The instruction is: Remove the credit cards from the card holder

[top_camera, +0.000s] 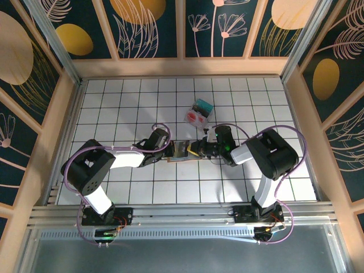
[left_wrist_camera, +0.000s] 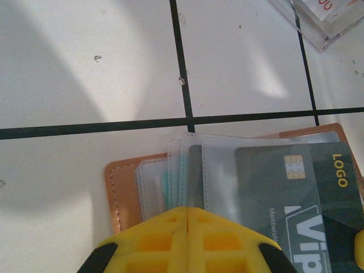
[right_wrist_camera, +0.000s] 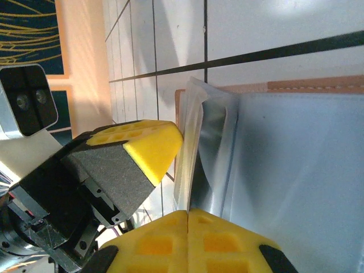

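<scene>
Locate the card holder [top_camera: 183, 153] near the middle of the table [top_camera: 114, 108], directly between the two grippers. It lies open and flat on the white tiles. In the left wrist view its tan stitched leather [left_wrist_camera: 119, 193] shows at the left edge, just below a black grid line. A fan of clear plastic sleeves [left_wrist_camera: 222, 165] spreads over the leather. A grey card [left_wrist_camera: 284, 193] with a gold chip, a yellow "LOGO" mark and white "VIP" lettering lies among the sleeves (you cannot tell whether it sits inside one or merely under it).

Check the left gripper [left_wrist_camera: 187, 216]. Its yellow fingers are clenched pad to pad, with only a thin seam between them. They sit at the near edge of the sleeve fan. In the right wrist view one yellow fingertip [right_wrist_camera: 151, 147] of this gripper stands just beside the raised edge of the sleeves.

Check the right gripper [right_wrist_camera: 187, 219]. Its fingers are also clenched together, at the opposite side of the holder, with the sleeves [right_wrist_camera: 284, 159] running right up to them. You cannot tell whether a thin sheet is pinched between either pair of pads.

Note the clear plastic box [top_camera: 198, 112] with red and teal contents. It rests on the table beyond the holder, apart from it. Its corner [left_wrist_camera: 327, 23] appears at the top right of the left wrist view.
</scene>
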